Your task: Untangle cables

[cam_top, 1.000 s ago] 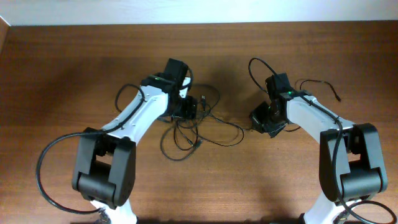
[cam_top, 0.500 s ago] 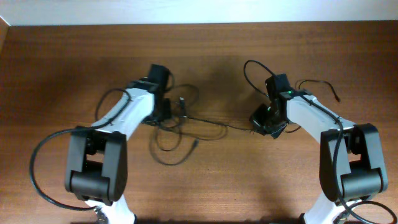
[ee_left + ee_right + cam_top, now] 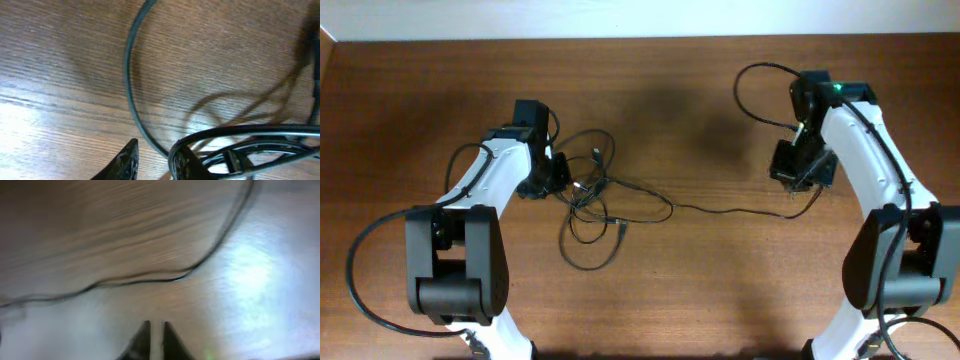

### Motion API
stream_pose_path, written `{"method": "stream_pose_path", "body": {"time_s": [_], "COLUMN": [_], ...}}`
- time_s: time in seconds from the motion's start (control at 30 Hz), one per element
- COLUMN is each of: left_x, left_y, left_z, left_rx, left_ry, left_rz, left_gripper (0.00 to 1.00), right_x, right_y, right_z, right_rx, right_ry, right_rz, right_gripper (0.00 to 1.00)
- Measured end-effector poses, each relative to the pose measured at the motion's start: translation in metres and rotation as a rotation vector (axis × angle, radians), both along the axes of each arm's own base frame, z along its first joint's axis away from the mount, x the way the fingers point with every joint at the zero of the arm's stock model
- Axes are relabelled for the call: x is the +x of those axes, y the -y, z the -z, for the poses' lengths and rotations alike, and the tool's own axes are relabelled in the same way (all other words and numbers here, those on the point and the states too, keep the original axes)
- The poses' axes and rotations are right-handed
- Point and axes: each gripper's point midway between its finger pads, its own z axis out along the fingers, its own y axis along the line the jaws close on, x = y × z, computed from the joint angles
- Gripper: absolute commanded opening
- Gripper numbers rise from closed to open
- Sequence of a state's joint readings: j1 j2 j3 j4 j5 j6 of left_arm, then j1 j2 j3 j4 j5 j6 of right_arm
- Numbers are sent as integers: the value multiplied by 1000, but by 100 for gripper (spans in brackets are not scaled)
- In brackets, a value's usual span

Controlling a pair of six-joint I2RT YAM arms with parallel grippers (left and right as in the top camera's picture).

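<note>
Cables (image 3: 598,195) knotted center-left on table (image 3: 720,300), at 3 o'clock of L gripper (image 3: 560,178).
L fingers (image 3: 125,162) slightly apart, loop against one; R gripper (image 3: 155,335) tips nearly pressed together, strand at its 12.

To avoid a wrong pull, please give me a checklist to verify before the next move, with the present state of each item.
1. Strand running from the bundle toward the right arm lies by itself: ok.
2. Right fingers hold that strand: cannot tell, view blurred.
3. Left fingers hold the bundle: cannot tell.
4. Bundle untangled: not ok, tangled.
</note>
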State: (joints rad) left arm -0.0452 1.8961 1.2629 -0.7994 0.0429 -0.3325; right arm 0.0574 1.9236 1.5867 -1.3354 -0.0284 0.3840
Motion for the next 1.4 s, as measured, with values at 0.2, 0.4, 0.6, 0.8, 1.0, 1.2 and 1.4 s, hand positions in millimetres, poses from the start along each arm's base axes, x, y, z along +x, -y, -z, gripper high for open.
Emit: {"method": "stream_pose_path", "body": {"time_s": [0.2,0.4,0.6,0.8,1.0,1.2,1.4], "left_x": [0,2,10,11,11,11,11], "left_y": [15,18,19,25,26,26,26], "left_z": [-1,-2,-4,-5,-5,-5,-5], "left_rx": [-83,-99,-100,-133,-141,-144,-145], "left_ry": [4,14,49,54,52,52,51], "left_rz": [64,74,76,81,78,75,71], "left_gripper": [6,0,0,0,0,0,0], "right_x": [-9,8,-11,-8,-1,-2,-12], "right_y": [-59,-90,-127,-166,-178,-166,-160], "right_z": [-4,-8,29,40,44,55,79], "right_rx": [195,346,342,345,272,198,178], "right_ry": [-19,52,-34,-13,30,31,14], "right_rz": [-144,-92,155,330,536,744,878], "right_gripper": [73,72,80,55,49,50,50]}}
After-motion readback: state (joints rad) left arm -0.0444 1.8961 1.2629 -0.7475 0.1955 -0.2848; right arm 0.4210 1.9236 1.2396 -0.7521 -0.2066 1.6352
